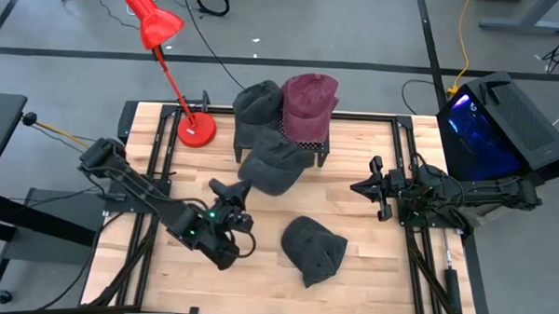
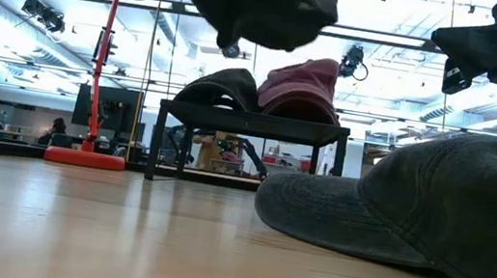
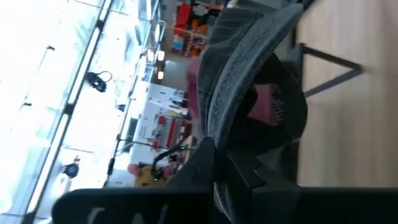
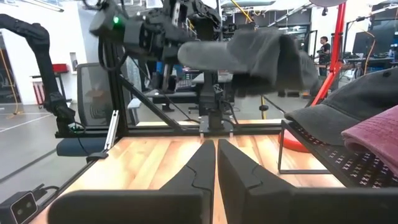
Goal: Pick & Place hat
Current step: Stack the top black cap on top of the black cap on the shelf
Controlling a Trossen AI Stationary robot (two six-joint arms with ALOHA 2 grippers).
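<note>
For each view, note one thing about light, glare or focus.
High view: even light. Low view: bright ceiling glare, near grey hat soft. Left wrist view: washed-out windows, held hat blurred. Right wrist view: sharp except the blurred left arm and held hat.

Left tool raised mid-table, clamped; right tool closed, idle.

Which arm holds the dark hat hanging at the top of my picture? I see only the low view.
Observer: The left arm. Its left claw is shut on the edge of that hat.
Operator: Where does it hang over the table?
Observer: Seen from above, it is at the front edge of the rack, partly overlapping it.
Operator: Is the other claw busy?
Observer: No. The right claw is shut and empty, at the right side of the table.
</note>
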